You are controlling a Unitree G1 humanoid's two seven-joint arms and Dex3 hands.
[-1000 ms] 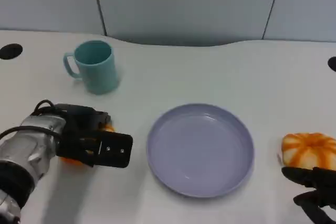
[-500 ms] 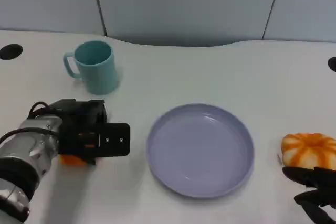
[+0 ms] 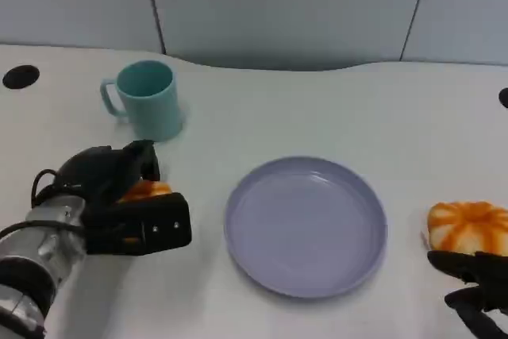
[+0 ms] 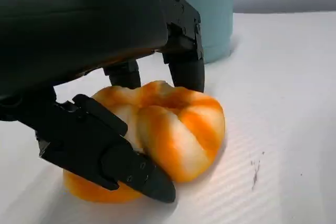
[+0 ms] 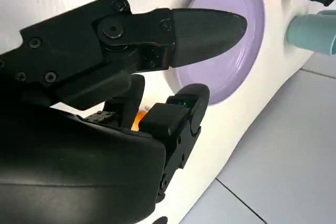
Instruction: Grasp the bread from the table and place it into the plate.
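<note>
An orange-and-white bread roll [image 3: 147,190] lies left of the lavender plate [image 3: 305,228], and my left hand [image 3: 119,200] grips it. In the left wrist view the fingers [image 4: 186,66] press the roll [image 4: 178,129] from both sides, low over the white table. A second roll of the same kind [image 3: 468,226] lies right of the plate. Just in front of it, my right hand [image 3: 476,283] holds nothing, its fingers apart. The right wrist view shows that hand's fingers [image 5: 173,30], the plate [image 5: 231,40] and a sliver of the second roll [image 5: 137,119].
A teal mug [image 3: 151,101] stands behind my left hand, handle to the left. Dark round holes sit in the table at the far left [image 3: 20,77] and far right [image 3: 503,97]. A grey panelled wall runs behind the table's back edge.
My left hand has turned and shifted slightly away from me, closing around the roll, which now shows at its far side. The right hand has stayed in place. The camera moved a little.
</note>
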